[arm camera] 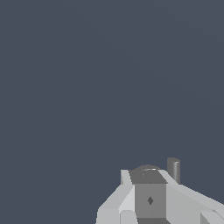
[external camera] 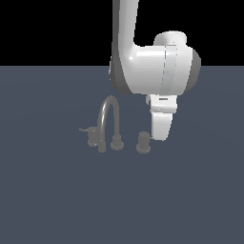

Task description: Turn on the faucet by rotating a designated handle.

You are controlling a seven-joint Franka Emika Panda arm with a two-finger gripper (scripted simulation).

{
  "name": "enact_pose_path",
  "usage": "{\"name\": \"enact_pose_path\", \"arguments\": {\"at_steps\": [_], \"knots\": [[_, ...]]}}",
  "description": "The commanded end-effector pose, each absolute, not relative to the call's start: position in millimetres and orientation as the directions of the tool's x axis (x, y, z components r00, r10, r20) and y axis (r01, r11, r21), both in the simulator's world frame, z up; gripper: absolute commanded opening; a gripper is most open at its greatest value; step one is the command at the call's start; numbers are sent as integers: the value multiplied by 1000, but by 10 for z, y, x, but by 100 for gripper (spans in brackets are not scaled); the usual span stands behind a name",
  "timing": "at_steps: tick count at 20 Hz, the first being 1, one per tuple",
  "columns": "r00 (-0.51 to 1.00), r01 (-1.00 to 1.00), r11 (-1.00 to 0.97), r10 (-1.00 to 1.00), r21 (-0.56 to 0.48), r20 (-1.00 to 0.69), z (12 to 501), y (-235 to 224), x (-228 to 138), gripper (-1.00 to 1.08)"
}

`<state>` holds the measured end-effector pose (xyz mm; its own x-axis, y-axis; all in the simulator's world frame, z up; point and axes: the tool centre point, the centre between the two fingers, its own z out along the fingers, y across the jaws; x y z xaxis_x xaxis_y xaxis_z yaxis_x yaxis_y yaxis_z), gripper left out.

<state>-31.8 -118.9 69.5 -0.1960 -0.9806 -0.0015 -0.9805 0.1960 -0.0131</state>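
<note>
- My gripper (external camera: 161, 135) hangs centre-right of the exterior view; I can't tell whether it's open or holding anything.
- The faucet (external camera: 108, 125) stands centre-left.
- The handle (external camera: 143, 142) sits just beside my fingers; I'd push its lever gently.

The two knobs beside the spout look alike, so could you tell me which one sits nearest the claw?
The handle, the knob on the exterior view's right of the spout; the other knob sits beyond the spout.

A flat slate-blue floor (external camera: 57, 200) carries the grey faucet (external camera: 108, 125).
</note>
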Motion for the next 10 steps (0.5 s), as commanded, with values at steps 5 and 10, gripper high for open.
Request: {"name": "enact_pose_path", "arguments": {"at_steps": [5,10], "knots": [[-195,-981,195,-981,-15,-2,679,-1179,-422,-100],[-199,-980,199,-980,-8,-1,654,-1133,-615,-100]]}}
